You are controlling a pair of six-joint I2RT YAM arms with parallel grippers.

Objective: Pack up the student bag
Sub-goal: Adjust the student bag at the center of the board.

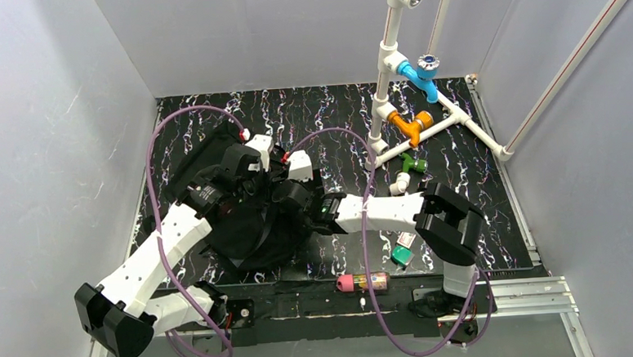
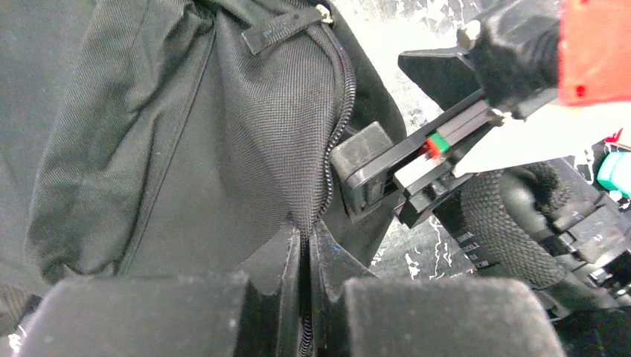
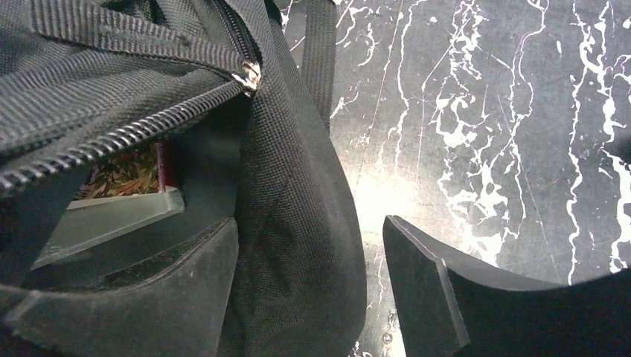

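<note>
The black student bag (image 1: 246,231) lies on the table's left half, under both wrists. My left gripper (image 2: 306,245) is shut on the bag's zipper edge (image 2: 338,126), with fabric and zipper teeth pinched between the jaws; in the top view it (image 1: 270,174) sits over the bag's far side. My right gripper (image 3: 309,282) is open and straddles the bag's side wall (image 3: 298,223), one finger (image 3: 149,297) inside the opening and the other (image 3: 424,290) outside over the table. A book (image 3: 123,182) shows inside the open bag, below the zipper slider (image 3: 249,74).
A pink pencil case (image 1: 362,282) lies at the near edge. Small teal and pink items (image 1: 402,252) lie by the right arm. A white pipe frame (image 1: 408,124) with blue and orange fittings stands at the back right, with green (image 1: 413,164) and white (image 1: 399,184) fittings beside it.
</note>
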